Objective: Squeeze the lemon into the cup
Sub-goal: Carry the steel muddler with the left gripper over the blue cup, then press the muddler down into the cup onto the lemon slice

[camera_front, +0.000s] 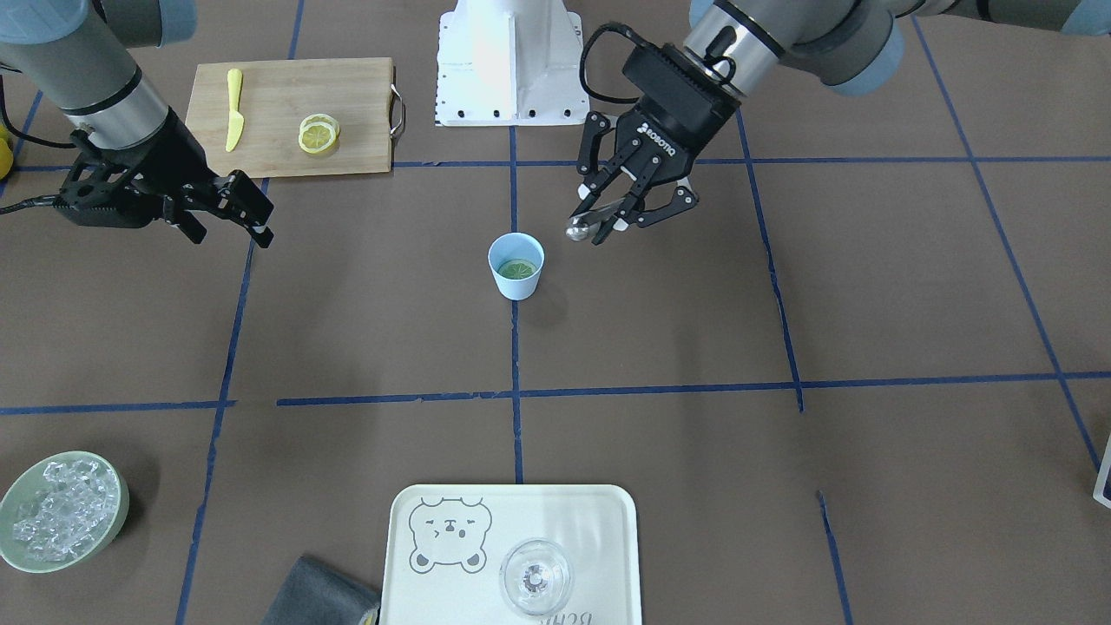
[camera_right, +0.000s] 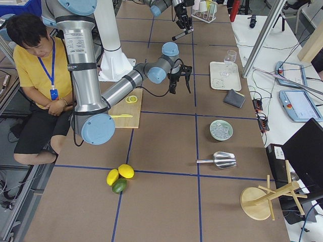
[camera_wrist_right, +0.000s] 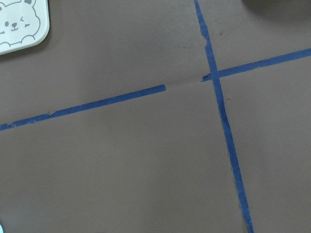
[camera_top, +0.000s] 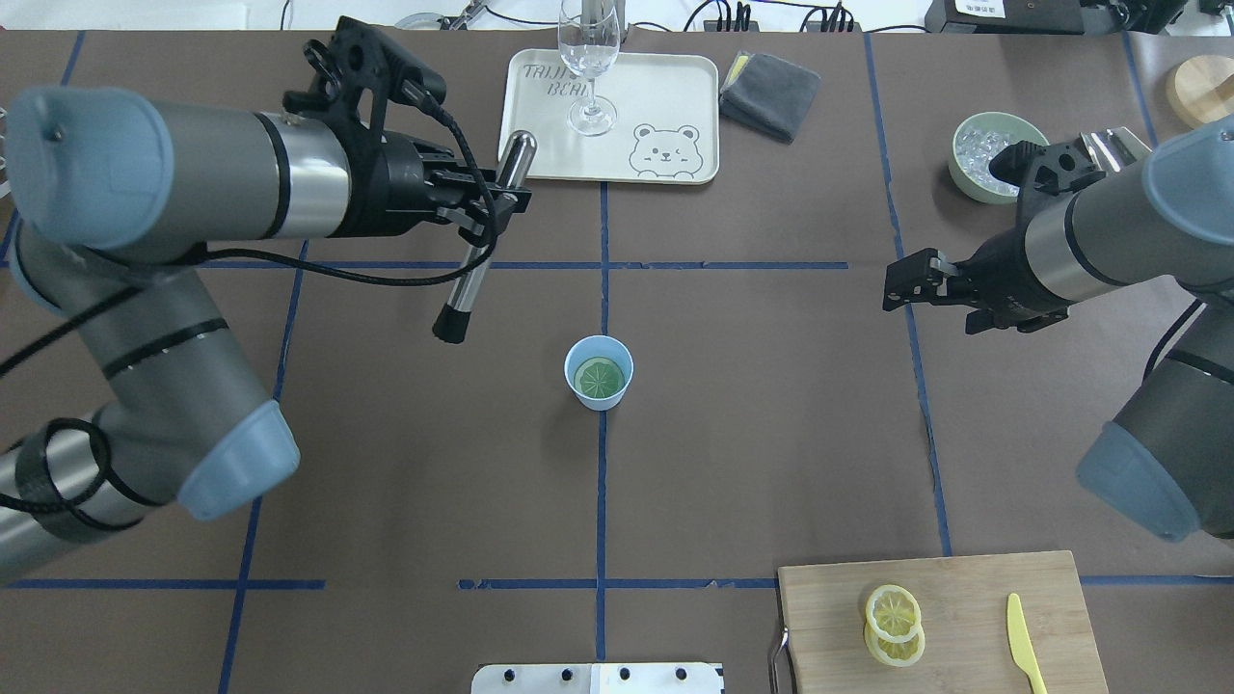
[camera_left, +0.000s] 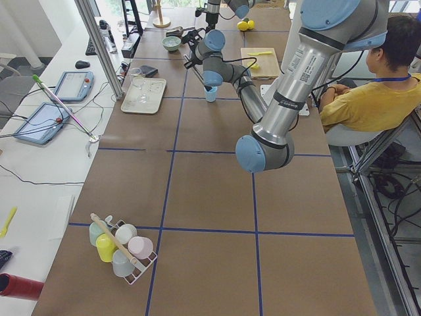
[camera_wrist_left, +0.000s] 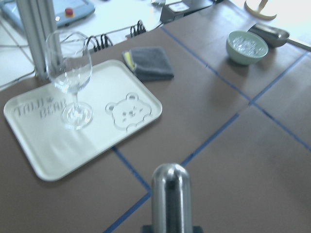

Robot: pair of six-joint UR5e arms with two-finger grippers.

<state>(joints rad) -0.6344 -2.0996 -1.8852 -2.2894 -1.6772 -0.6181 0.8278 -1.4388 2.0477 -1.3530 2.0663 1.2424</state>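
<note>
The light-blue cup [camera_front: 517, 290] stands at the table's middle, and also shows in the overhead view [camera_top: 625, 384]. A lemon slice [camera_front: 516, 269] lies flat inside it [camera_top: 598, 376]. More lemon slices [camera_front: 318, 134] are stacked on the wooden cutting board [camera_top: 893, 625]. My left gripper [camera_top: 494, 205] is shut on a steel muddler [camera_top: 477, 253] with a black tip and holds it tilted in the air, off to the cup's side. The muddler's round top shows in the left wrist view [camera_wrist_left: 170, 194]. My right gripper [camera_top: 901, 282] is open and empty, well away from the cup [camera_front: 227, 217].
The cutting board [camera_top: 974, 593] also carries a yellow plastic knife [camera_top: 1024, 655]. A white bear tray [camera_top: 665, 87] holds a clear glass [camera_top: 590, 58]. A grey cloth [camera_top: 769, 92] lies beside it. A pale green bowl of ice [camera_top: 960, 166] sits behind the right arm.
</note>
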